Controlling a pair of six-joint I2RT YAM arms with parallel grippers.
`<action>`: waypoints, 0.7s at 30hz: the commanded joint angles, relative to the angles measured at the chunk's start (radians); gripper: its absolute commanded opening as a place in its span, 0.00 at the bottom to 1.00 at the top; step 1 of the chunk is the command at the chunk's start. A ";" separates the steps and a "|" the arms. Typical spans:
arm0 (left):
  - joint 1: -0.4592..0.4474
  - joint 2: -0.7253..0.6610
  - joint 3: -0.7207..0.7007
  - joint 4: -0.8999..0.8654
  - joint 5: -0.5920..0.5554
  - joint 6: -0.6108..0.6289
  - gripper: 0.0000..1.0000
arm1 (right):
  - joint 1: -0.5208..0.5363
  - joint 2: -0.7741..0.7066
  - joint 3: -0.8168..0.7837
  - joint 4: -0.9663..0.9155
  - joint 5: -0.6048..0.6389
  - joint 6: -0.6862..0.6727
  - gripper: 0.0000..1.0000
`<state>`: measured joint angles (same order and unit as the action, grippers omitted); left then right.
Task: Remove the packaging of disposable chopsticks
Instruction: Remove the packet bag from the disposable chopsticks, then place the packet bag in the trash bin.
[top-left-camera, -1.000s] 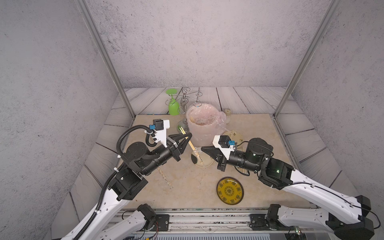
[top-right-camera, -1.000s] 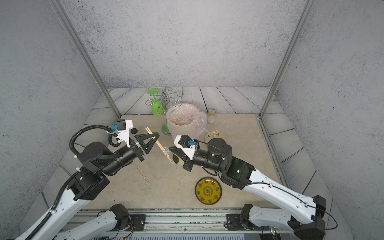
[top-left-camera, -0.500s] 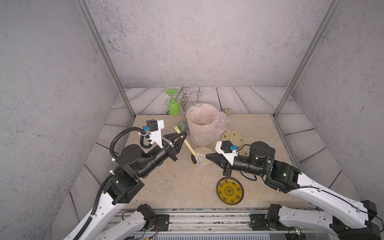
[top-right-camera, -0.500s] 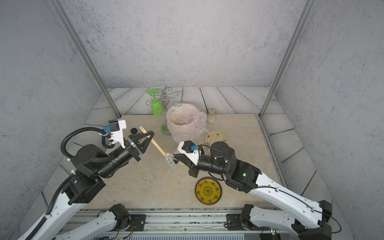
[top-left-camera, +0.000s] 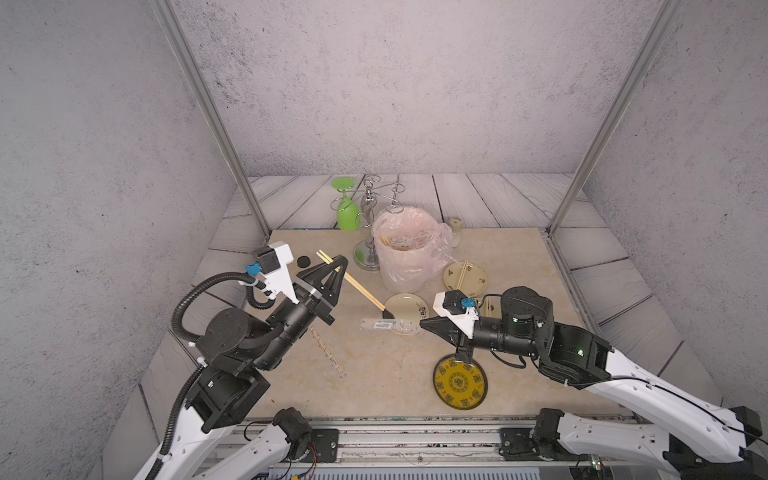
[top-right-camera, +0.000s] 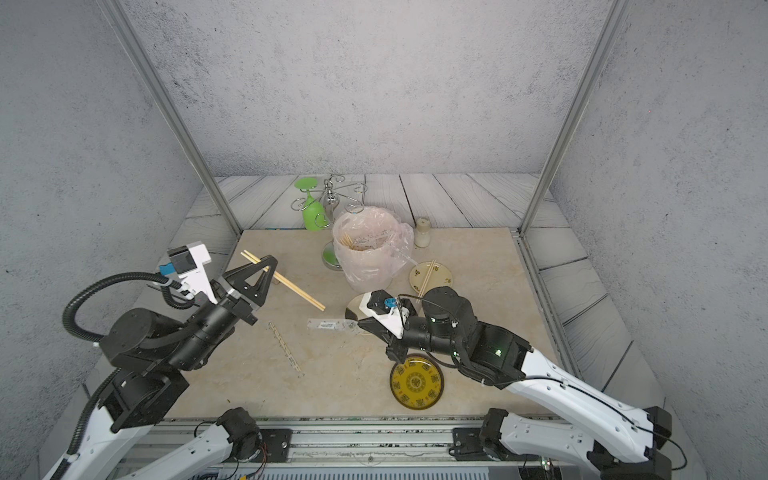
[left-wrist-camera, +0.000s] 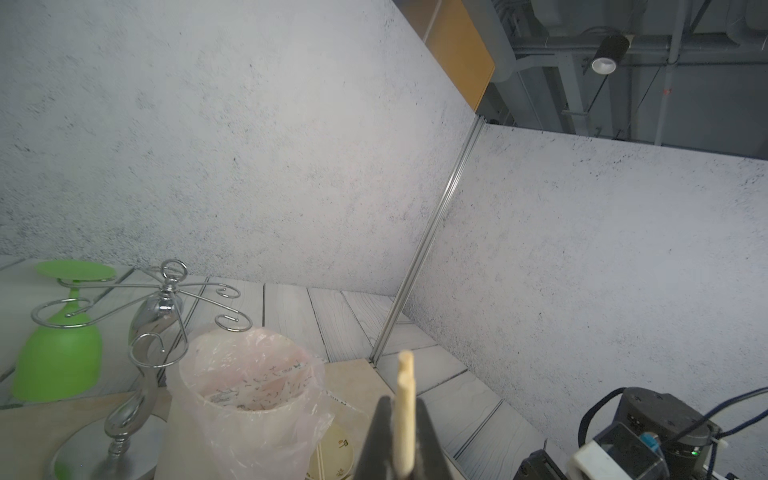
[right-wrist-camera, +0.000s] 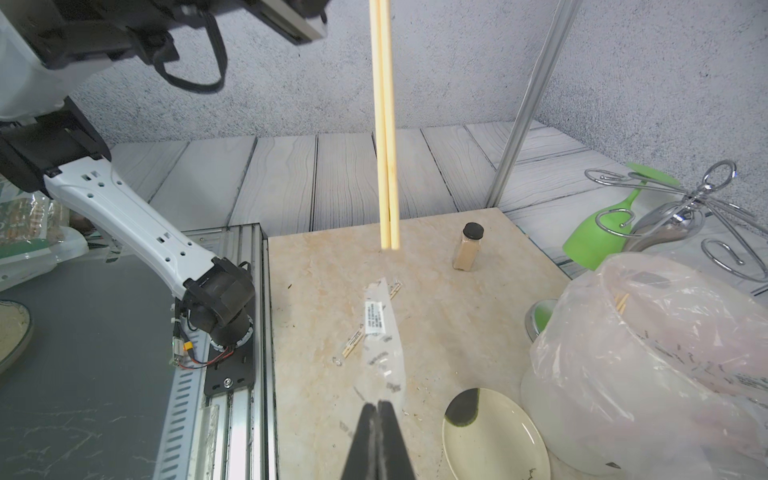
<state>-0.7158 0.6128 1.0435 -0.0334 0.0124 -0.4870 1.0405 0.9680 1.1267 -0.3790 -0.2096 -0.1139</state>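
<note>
My left gripper (top-left-camera: 337, 271) is shut on a bare pair of pale wooden disposable chopsticks (top-left-camera: 357, 286), held in the air slanting down toward the table's middle. The left wrist view shows the sticks (left-wrist-camera: 406, 395) clamped between the dark fingers (left-wrist-camera: 383, 432). My right gripper (top-left-camera: 422, 325) is shut on one end of the translucent printed packaging (top-left-camera: 384, 325), which sticks out limp toward the left arm, clear of the sticks. In the right wrist view the sleeve (right-wrist-camera: 380, 332) starts at the closed gripper (right-wrist-camera: 377, 405), with the chopsticks (right-wrist-camera: 385, 124) beyond it. Both top views show the split (top-right-camera: 328, 325).
Another printed sleeved pair (top-left-camera: 326, 350) lies on the table near the left arm. A pink-bagged bin (top-left-camera: 405, 249) stands at the back, with a cream plate (top-left-camera: 409, 303), a plate holding chopsticks (top-left-camera: 473, 276) and a yellow patterned plate (top-left-camera: 459, 382). A green glass (top-left-camera: 347, 214) hangs on a chrome rack.
The two grippers have drawn apart: the left moved back and left with the chopsticks, the right pulled toward its own side with the sleeve. The sticks now hang free of the sleeve.
</note>
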 joint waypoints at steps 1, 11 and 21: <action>-0.001 -0.050 -0.033 0.065 -0.079 0.022 0.00 | 0.003 0.019 0.062 -0.032 0.078 -0.017 0.00; 0.000 -0.143 -0.084 -0.069 -0.168 0.028 0.00 | -0.151 0.476 0.708 -0.397 0.377 -0.019 0.00; 0.000 -0.189 -0.095 -0.147 -0.200 0.065 0.00 | -0.300 0.927 1.304 -0.819 0.393 0.042 0.00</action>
<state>-0.7155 0.4343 0.9508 -0.1608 -0.1623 -0.4519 0.7490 1.8400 2.3627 -1.0351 0.1761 -0.1040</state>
